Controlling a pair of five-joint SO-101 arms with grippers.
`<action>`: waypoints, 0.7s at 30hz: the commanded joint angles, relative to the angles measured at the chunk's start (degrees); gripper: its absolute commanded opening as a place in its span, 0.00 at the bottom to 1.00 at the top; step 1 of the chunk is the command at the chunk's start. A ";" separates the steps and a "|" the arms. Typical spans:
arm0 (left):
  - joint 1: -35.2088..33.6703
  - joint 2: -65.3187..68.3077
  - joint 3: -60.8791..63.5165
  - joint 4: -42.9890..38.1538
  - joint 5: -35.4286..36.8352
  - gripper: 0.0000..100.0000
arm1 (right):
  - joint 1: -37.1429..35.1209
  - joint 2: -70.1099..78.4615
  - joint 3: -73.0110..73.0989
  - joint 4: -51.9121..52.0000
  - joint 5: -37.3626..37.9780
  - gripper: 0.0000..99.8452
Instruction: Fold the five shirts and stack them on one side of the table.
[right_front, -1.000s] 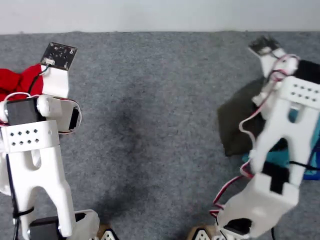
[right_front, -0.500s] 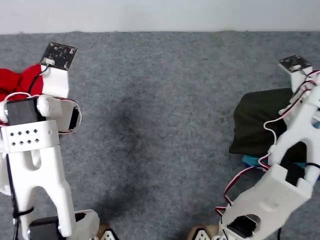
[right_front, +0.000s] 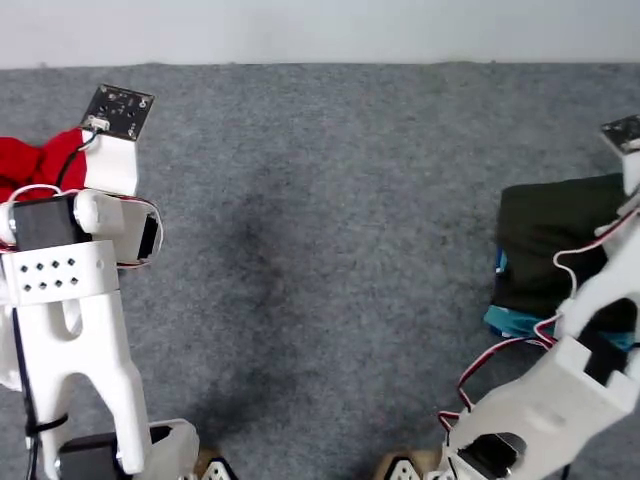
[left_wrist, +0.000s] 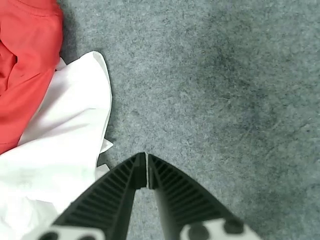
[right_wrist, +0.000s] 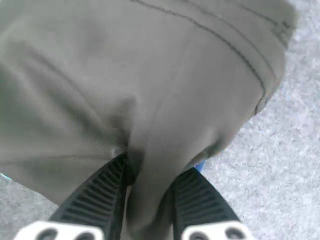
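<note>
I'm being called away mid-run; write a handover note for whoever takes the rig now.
Left gripper: shut, empty, over the table beside the white shirt.
Right gripper: shut on the dark green shirt at the right side.
Done: that shirt looks folded, lying on the blue shirt.
Left to do: release it; fold the crumpled red shirt and white shirt, then stack them.

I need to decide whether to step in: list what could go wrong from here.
1. The right gripper pinches a fold of the dark shirt; pulling away without letting go could drag the fold open.
2. The blue shirt pokes out beneath it, so the stack may end up uneven.
</note>
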 joint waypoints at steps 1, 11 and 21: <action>-0.09 -1.67 -0.22 -1.14 -0.53 0.02 | 0.84 -2.77 -0.88 -0.04 0.53 0.01; 0.00 -0.53 -0.13 -1.14 -0.53 0.02 | -6.46 -7.16 -7.38 11.03 -1.93 0.01; 0.09 1.23 -0.40 -1.23 -0.53 0.02 | -10.07 -9.80 -13.10 11.91 -4.75 0.01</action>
